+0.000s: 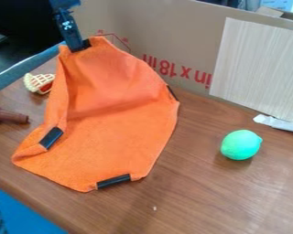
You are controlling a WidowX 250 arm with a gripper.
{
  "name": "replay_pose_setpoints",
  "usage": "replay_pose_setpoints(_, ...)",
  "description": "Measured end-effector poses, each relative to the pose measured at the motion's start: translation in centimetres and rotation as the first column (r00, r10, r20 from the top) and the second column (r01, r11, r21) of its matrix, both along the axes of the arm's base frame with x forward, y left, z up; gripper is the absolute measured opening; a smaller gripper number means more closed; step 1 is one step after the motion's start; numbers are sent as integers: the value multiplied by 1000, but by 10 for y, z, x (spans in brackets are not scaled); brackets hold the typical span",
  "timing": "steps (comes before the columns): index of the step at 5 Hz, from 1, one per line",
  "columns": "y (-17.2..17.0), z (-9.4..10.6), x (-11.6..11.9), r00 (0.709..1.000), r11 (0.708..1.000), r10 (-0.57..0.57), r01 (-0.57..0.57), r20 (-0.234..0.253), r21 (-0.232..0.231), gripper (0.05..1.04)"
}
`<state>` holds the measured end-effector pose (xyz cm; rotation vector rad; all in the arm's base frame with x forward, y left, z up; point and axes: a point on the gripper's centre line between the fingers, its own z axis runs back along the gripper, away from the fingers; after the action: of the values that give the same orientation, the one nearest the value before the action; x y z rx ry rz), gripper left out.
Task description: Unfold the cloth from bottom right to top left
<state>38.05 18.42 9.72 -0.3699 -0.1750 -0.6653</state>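
One orange cloth hangs by its top end from your closed hand.
In the camera view, you have the cloth pinched near the tabletop's back left; it slopes down toward the front left edge, its lower part lying on the wood, with dark strips at its borders. Behind it stands a cardboard panel with red print, and to the right a pale, finely striped board with a crumpled white piece at its foot. You see a green lemon-shaped object right of the cloth, apart from it, and a cream lattice object to its left.
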Motion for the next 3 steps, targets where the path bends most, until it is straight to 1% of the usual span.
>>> replay_pose_setpoints(1,10,-2,-1,995,995,98,-98,-5,-8,51)
replay_pose_setpoints(2,20,-3,-1,990,990,143,-143,-5,-5,68)
replay_pose_setpoints(3,20,-7,-2,986,986,164,-164,-25,-8,158)
